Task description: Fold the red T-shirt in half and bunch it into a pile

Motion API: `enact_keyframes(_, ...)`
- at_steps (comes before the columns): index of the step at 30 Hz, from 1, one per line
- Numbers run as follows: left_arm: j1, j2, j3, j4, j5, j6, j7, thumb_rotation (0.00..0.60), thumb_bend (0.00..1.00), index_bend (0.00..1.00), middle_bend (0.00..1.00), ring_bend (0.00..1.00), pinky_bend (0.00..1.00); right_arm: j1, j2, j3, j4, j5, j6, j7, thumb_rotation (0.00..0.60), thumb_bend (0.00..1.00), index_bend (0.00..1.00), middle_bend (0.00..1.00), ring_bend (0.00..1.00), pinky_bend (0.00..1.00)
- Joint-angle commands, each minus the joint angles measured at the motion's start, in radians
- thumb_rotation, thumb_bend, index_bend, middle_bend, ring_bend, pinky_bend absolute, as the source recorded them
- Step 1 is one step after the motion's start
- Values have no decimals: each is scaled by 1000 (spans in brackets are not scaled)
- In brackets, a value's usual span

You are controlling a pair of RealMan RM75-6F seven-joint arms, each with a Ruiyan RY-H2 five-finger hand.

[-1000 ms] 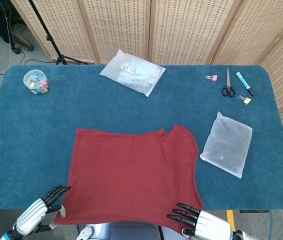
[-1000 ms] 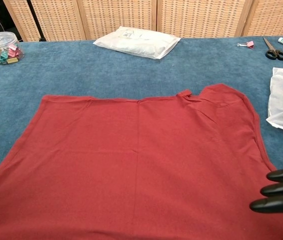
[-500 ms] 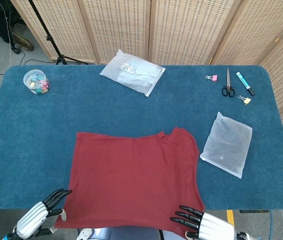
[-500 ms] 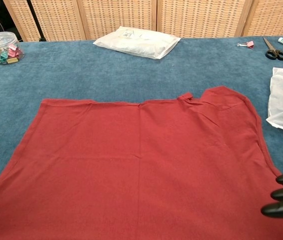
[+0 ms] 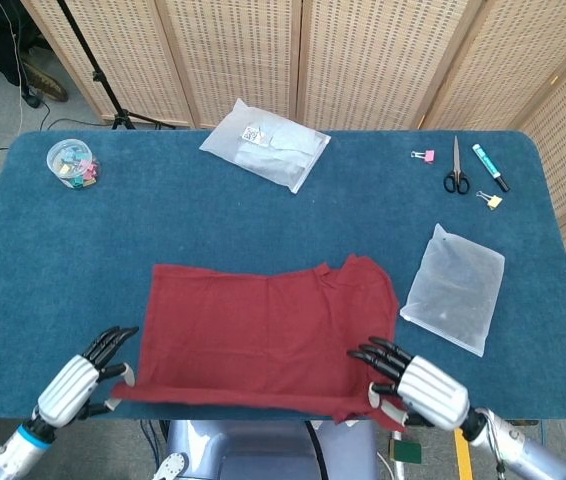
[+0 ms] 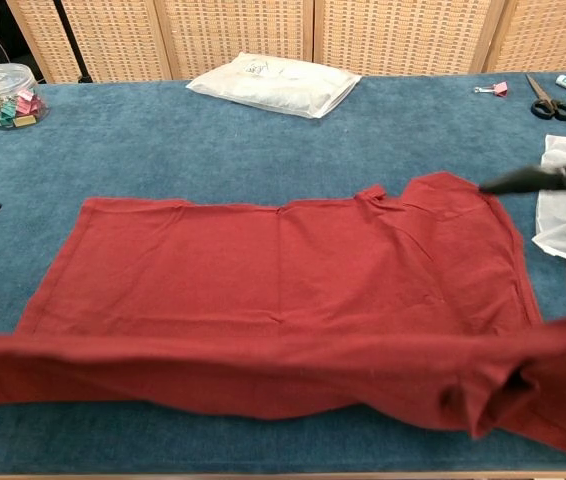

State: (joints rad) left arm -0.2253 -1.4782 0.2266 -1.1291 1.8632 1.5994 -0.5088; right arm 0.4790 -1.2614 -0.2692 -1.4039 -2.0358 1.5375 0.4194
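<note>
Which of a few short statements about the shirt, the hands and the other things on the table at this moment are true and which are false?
1. The near hem of the red T-shirt is lifted off the table. True.
2. The left hand holds the shirt's near left corner and the right hand the near right corner. True.
3. The scissors lie on the shirt. False: they lie at the table's far right, apart from the shirt.
4. The tub of clips stands at the far left of the table. True.
5. The shirt is already bunched into a pile. False: most of it lies spread flat, only the near edge raised.
</note>
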Motion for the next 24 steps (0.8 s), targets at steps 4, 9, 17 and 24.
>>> enact_keyframes(4,-111,53,-117,-136,-140,-204,111,600,530,745,0,0,0,76,27,111,-53,169,-149,54,600,647,653,51,0,0)
enact_keyframes(9,-157,65,-167,-173,-211,-300,162,600,530,746,0,0,0,113,22,160,-51,247,-235,70,600,646,653,51,0,0)
enact_keyframes(17,-228,55,-241,-170,-310,-427,201,600,529,746,0,0,0,182,-20,240,-13,363,-384,90,600,646,652,51,0,0)
enact_keyframes(24,-281,26,-282,-134,-375,-522,240,600,529,746,0,0,0,230,-54,295,47,447,-490,85,600,646,652,51,0,0)
